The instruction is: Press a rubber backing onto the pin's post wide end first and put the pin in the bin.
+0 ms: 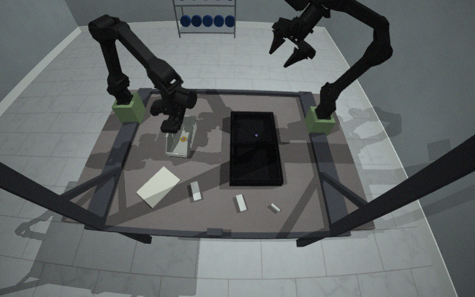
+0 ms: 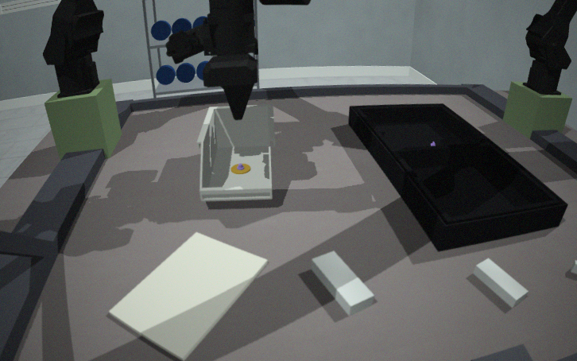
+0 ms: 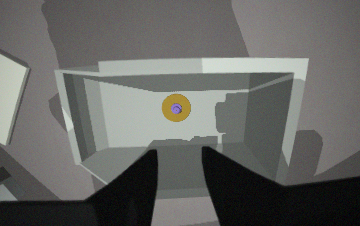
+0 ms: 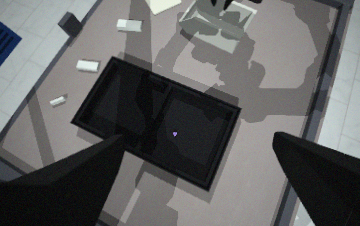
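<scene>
An orange pin (image 2: 240, 171) lies flat on the floor of the white bin (image 2: 236, 157), with a purple rubber backing (image 3: 176, 108) sitting on its post. The pin also shows in the top view (image 1: 182, 139). My left gripper (image 2: 237, 111) hangs above the far end of the bin, clear of the pin. In the left wrist view its fingers stand apart with nothing between them. My right gripper (image 1: 287, 52) is open and empty, high above the far right of the table. A second purple backing (image 2: 432, 143) lies in the far compartment of the black tray (image 2: 455, 170).
A flat cream plate (image 2: 189, 291) lies at the front left. Three white blocks (image 1: 195, 191) (image 1: 241, 202) (image 1: 275, 207) lie along the front. A dark frame rims the table. A rack with blue discs (image 1: 206, 19) stands behind it.
</scene>
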Controlling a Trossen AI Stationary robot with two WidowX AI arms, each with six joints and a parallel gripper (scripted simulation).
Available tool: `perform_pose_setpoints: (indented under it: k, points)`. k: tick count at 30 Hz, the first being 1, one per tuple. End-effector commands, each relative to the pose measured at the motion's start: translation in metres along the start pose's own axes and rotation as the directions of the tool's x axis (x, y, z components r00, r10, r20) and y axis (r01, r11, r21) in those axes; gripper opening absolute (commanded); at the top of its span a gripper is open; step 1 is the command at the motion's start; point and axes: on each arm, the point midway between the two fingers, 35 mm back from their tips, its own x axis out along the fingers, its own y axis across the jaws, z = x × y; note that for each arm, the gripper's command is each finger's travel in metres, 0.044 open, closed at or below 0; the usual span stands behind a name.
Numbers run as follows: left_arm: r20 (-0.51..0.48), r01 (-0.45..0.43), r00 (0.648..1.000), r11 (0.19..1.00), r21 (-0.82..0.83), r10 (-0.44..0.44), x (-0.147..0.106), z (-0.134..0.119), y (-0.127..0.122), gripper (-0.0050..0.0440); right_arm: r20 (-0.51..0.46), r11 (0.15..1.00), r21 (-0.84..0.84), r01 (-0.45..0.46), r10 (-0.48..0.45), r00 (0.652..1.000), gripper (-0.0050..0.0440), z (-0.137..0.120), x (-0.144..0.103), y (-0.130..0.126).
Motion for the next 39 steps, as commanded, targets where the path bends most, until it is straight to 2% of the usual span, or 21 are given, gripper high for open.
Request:
perform_pose_setpoints:
  k: [1,4,7,9,13,18,24,26,32,39]
  points:
    - [-0.027,-0.009,1.000,0.998,-0.058,0.007,-0.014,-0.003,0.001,0.0210,0.011,1.000,-0.006,0.006,-0.006,1.000,0.0440,0.002,-0.004,0.001]
    - [-0.037,-0.015,0.999,0.980,-0.197,0.008,-0.014,0.000,-0.002,0.0282,0.011,1.000,-0.006,0.006,-0.006,1.000,0.0440,0.002,-0.004,0.001]
    - [-0.059,-0.035,0.998,0.928,-0.372,0.014,-0.016,0.002,-0.003,0.0354,0.011,1.000,-0.006,0.006,-0.006,1.000,0.0440,0.002,-0.004,0.001]
    - [-0.059,-0.035,0.998,0.928,-0.372,0.014,-0.016,0.002,-0.003,0.0354,0.011,1.000,-0.006,0.006,-0.006,1.000,0.0440,0.002,-0.004,0.001]
    - [-0.085,-0.067,0.996,0.826,-0.560,0.023,-0.018,0.004,-0.002,0.0440,0.011,1.000,-0.006,0.006,-0.006,1.000,0.0440,0.002,-0.004,0.001]
    - [-0.111,-0.103,0.993,0.681,-0.725,0.032,-0.021,0.007,-0.002,0.0440,0.011,1.000,-0.006,0.006,-0.006,1.000,0.0440,0.002,-0.004,0.001]
    - [-0.142,-0.147,0.989,0.458,-0.877,0.044,-0.023,0.009,-0.003,0.0440,0.011,1.000,-0.006,0.006,-0.006,1.000,0.0440,0.002,-0.004,0.001]
    - [-0.142,-0.147,0.989,0.458,-0.877,0.044,-0.023,0.009,-0.003,0.0440,0.011,1.000,-0.006,0.006,-0.006,1.000,0.0440,0.002,-0.004,0.001]
    - [-0.178,-0.185,0.982,0.157,-0.970,0.059,-0.025,0.013,-0.002,0.0440,0.011,1.000,-0.006,0.006,-0.006,1.000,0.0440,0.002,-0.004,0.001]
    - [-0.213,-0.200,0.974,-0.157,-0.967,0.074,-0.027,0.017,-0.002,0.0440,0.011,1.000,-0.006,0.006,-0.006,1.000,0.0440,0.002,-0.004,0.001]
